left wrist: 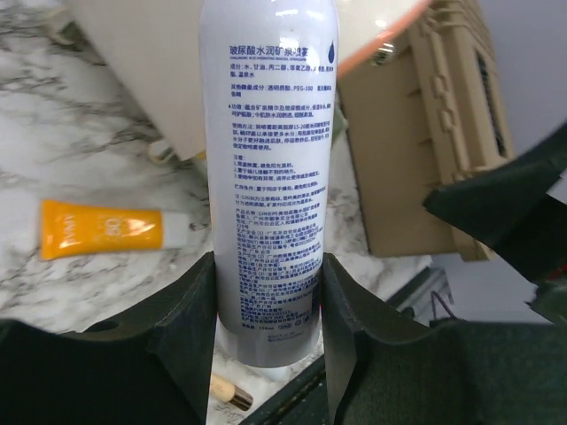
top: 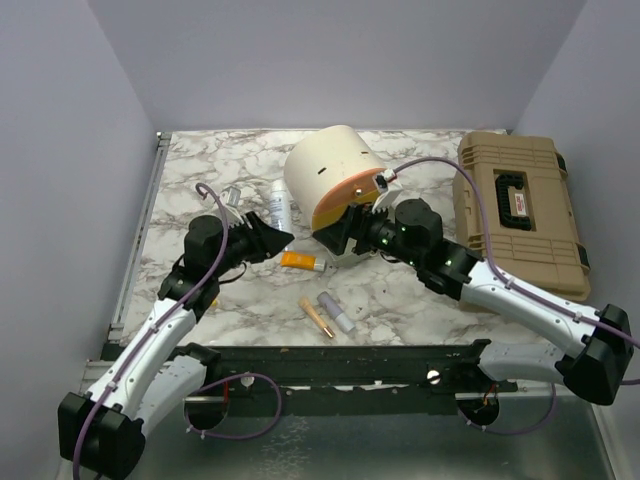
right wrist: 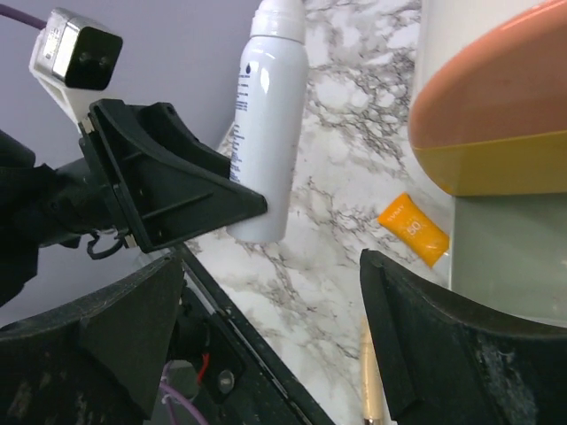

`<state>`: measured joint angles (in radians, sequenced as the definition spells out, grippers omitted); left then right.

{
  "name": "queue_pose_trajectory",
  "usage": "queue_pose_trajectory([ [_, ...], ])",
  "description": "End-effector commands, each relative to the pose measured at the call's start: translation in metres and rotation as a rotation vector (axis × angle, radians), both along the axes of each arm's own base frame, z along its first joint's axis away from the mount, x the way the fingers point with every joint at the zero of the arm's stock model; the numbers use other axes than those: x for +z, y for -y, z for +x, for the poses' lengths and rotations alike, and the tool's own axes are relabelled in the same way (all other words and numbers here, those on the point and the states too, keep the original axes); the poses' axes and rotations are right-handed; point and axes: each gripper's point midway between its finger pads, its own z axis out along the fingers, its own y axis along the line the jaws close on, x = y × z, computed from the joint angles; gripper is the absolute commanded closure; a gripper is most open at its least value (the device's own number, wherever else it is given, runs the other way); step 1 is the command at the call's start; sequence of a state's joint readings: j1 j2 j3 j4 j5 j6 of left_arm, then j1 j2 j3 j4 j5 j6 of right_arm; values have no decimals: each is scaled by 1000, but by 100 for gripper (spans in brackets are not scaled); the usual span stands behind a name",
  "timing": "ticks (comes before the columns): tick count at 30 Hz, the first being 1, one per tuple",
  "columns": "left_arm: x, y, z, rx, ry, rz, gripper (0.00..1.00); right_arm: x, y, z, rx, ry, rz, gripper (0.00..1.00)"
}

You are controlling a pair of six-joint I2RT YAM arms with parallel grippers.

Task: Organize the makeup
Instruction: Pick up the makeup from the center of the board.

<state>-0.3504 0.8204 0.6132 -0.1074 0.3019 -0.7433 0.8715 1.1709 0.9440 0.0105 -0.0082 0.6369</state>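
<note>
1. Left wrist view shows the left claw (left wrist: 270,266) drawn narrow and clamped on the white spray bottle (left wrist: 266,142). One black finger presses each side of the bottle's lower end, so most of the body sticks up above the claw.
2. The bottle's long axis runs upright across the left claw's fingers, cap end up. To its right is the cream-and-orange round case (top: 335,180), which sits tilted on the counter (top: 200,160).
3. The right claw (right wrist: 270,266) stands wide with nothing between its fingers, close beside the case's orange rim. The bottle lies off to its left, so the left arm is the nearer one and has the grip.
4. The bottle's base is lifted clear of the counter.
5. The bottle is a smooth white cylinder with a rounded cap, a dark drop mark near the top and dense blue print down one side. It looks slick and light, so a grip this low could let it tip.
6. The orange tube (top: 303,262) lies flat on the counter between the two claws. The gold tube (top: 317,317) and lilac tube (top: 336,312) lie side by side nearer the arm bases, and the tan toolbox (top: 520,210) sits well apart at the right.
</note>
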Motion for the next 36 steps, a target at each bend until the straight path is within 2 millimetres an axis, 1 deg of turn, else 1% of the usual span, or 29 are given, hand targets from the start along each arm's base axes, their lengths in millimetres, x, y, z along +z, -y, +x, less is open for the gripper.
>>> queue_pose_trajectory([
  [1,61,38,-19,-265,216,-143,91,27,-17,1,67,15,112,16],
  [2,61,42,-23,-297,214,-169,91,25,-21,2,81,-3,117,18],
  [5,60,53,-34,-371,210,-211,92,29,-27,3,120,-23,163,23],
  [7,62,56,-40,-397,223,-210,93,32,-29,3,146,-33,198,26],
  [10,63,59,-45,-415,219,-231,94,38,-27,6,150,-31,243,26],
  [12,61,60,-49,-425,207,-254,95,39,-28,9,155,-20,257,28],
  [16,63,64,-53,-440,216,-280,96,36,-36,8,204,-38,255,30],
  [20,71,67,-53,-450,235,-312,99,24,-43,5,246,-77,265,31],
  [22,75,67,-54,-447,241,-326,100,22,-44,3,257,-85,270,30],
  [27,71,67,-53,-448,228,-343,100,16,-41,5,235,-91,261,30],
  [29,73,67,-53,-445,235,-353,100,15,-42,5,236,-93,255,31],
  [30,74,68,-53,-446,239,-354,100,14,-41,4,235,-98,254,32],
  [32,73,68,-54,-447,239,-356,100,15,-41,3,245,-88,261,40],
  [34,71,68,-54,-448,234,-355,100,15,-40,3,239,-91,261,43],
  [36,71,68,-54,-448,234,-355,100,16,-41,2,245,-87,263,49],
])
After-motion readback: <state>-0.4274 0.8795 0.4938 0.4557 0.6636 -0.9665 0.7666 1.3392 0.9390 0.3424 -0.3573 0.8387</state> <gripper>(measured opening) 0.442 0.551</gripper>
